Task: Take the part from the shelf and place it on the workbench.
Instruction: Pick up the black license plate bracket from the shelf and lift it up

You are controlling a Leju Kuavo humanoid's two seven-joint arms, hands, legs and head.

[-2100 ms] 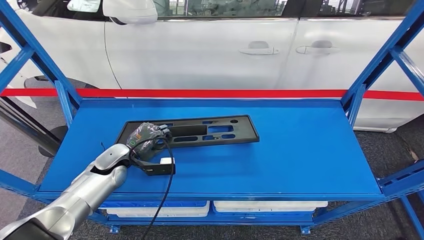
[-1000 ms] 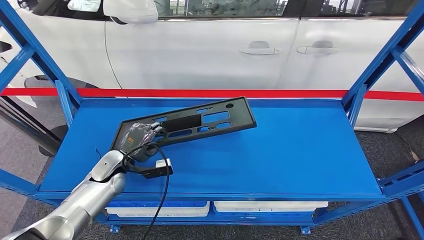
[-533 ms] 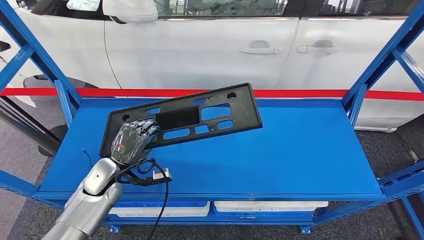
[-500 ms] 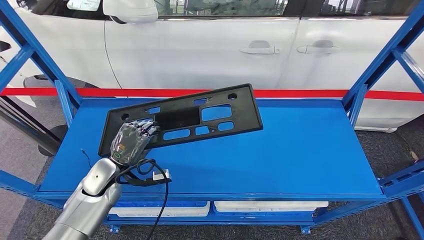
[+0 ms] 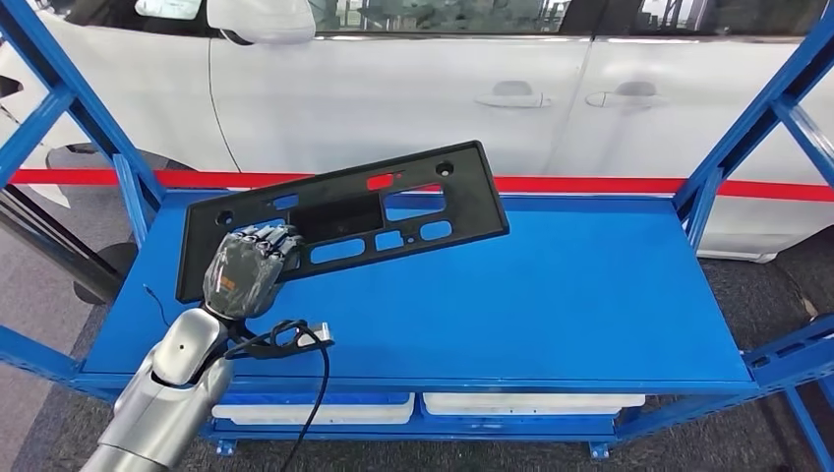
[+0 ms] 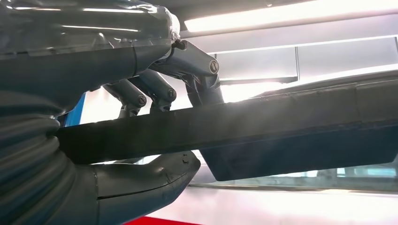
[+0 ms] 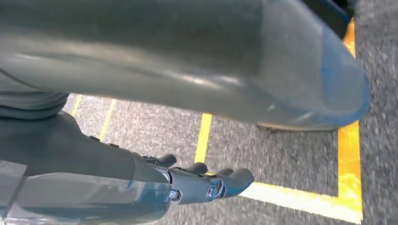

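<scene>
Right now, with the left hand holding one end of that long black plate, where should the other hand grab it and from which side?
A judgement: take the free far end of the black plate, near its upper-right corner. The left hand grips only the low end, so the long flat plate hangs tilted and unsupported there. The right hand could come from the right, fingers over one face, thumb on the other, clear of the cutouts.

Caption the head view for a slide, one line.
The robot's left hand holds one end of the black slotted part, tilted above the blue shelf, with a white car behind.
</scene>
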